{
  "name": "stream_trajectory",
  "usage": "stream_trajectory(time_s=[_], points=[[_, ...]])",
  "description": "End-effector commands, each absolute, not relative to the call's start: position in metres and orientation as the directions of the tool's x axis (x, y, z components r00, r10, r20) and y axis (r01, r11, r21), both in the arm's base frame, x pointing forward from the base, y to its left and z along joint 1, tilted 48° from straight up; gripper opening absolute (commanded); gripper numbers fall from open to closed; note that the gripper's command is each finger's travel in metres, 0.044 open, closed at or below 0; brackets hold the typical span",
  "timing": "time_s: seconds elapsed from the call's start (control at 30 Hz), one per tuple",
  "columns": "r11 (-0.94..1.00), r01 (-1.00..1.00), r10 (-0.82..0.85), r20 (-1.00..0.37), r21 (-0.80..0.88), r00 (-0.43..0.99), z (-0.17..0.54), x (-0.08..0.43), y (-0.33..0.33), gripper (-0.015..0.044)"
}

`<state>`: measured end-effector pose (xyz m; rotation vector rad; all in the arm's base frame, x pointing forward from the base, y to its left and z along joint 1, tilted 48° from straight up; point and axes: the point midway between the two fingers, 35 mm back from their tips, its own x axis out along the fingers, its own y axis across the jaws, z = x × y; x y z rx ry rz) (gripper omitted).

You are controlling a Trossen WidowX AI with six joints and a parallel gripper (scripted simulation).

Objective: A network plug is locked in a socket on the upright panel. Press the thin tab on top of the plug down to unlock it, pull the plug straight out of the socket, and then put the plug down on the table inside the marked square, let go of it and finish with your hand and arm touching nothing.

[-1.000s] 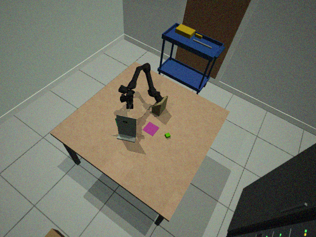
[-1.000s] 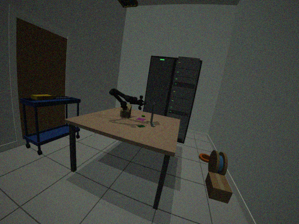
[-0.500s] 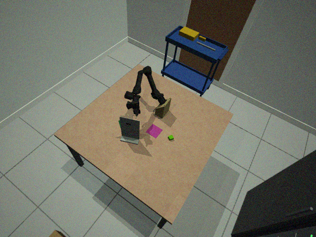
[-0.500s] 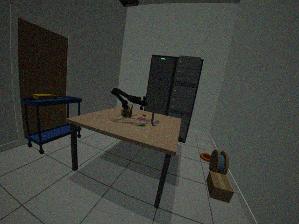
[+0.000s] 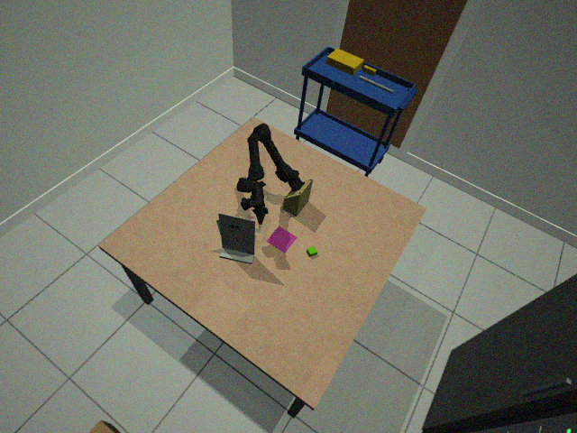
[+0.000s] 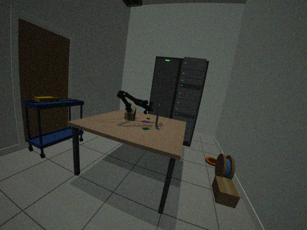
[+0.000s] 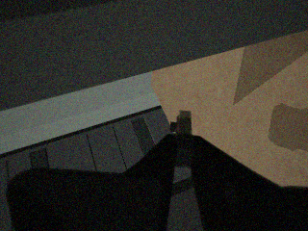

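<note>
Wrist view shows the plug pinched in the nearly closed gripper — exterior hides it.

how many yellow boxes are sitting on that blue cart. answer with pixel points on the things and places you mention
2: a large yellow box (image 5: 344, 60) (image 6: 45, 99) and a small yellow box (image 5: 369, 70) beside it, both on the blue metal cart's (image 5: 359, 161) (image 6: 37, 107) top shelf.

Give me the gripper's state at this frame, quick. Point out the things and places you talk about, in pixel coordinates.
Black parallel-jaw gripper (image 5: 260, 224) (image 6: 151, 110) (image 7: 182, 142): shut on the small pale network plug (image 5: 259, 228) (image 7: 185, 116), held clear of the grey upright panel (image 5: 237, 237) (image 6: 157, 116) (image 7: 144, 43).
</note>
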<state>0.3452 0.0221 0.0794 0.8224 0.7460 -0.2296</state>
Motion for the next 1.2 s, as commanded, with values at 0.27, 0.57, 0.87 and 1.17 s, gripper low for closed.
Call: stream_trajectory(time_s=[0.27,0.57,0.87,1.17], points=[[0.626,0.613,-0.057,-0.756,0.482,0.652,0.026,0.331,0.026,0.0000],[0.604,0.693,-0.180,-0.780,0.394,0.600,-0.009,0.313,0.026,0.0000],[0.570,0.755,-0.305,-0.770,0.324,0.561,-0.035,0.293,0.023,0.0000],[0.538,0.796,-0.425,-0.727,0.276,0.539,-0.053,0.272,0.017,0.0000]])
